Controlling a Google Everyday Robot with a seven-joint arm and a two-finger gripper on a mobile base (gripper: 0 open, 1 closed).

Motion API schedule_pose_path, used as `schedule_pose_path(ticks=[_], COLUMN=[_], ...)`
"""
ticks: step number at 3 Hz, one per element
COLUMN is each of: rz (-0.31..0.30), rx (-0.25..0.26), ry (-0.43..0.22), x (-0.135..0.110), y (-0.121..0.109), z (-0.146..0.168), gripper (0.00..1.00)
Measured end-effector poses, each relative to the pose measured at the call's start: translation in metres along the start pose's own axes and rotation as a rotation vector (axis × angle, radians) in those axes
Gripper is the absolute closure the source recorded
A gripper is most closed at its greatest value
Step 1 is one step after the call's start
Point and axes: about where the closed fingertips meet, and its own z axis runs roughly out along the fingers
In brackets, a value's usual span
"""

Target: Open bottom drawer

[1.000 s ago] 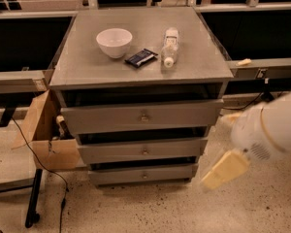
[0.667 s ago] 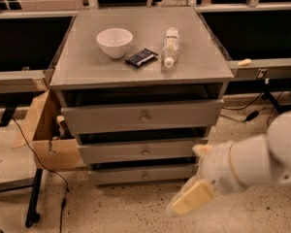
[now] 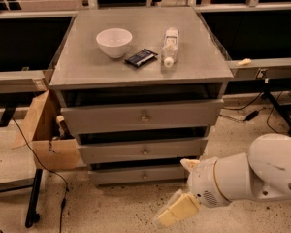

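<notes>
The bottom drawer (image 3: 131, 175) is the narrowest grey front at the foot of the cabinet, with a small brassy knob (image 3: 144, 175) at its centre. It looks pushed in. Above it sit the mid-sized drawer (image 3: 144, 151) and the widest drawer (image 3: 144, 116). My gripper (image 3: 177, 210), cream-coloured on a white arm (image 3: 252, 176), hangs low over the floor. It is to the right of and below the bottom drawer's front, and apart from the knob.
On the cabinet top stand a white bowl (image 3: 114, 41), a dark packet (image 3: 141, 57) and a lying plastic bottle (image 3: 170, 46). A cardboard box (image 3: 43, 135) leans against the cabinet's left side. Cables (image 3: 39, 164) and a black stand leg (image 3: 34, 198) lie on the floor at left.
My arm has swung left and lower, bringing the gripper from the cabinet's right side to just right of the bottom drawer's front. The drawers have not moved.
</notes>
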Motion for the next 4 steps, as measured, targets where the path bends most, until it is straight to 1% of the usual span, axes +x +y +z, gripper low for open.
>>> schedule_pose_path(ticks=[1,2,3,4], rz=[0.048,0.107,0.201,0.290], rx=[0.006,-0.025,-0.051,-0.036], ry=[-0.026,-0.065,-0.126,-0.162], x=[0.000,0.008,0.029,0.052], y=[-0.010,-0.021,-0.039,-0.070], z=[0.021,0.076,0.144,0.206], gripper=[0.00,0.00,0.00,0.00])
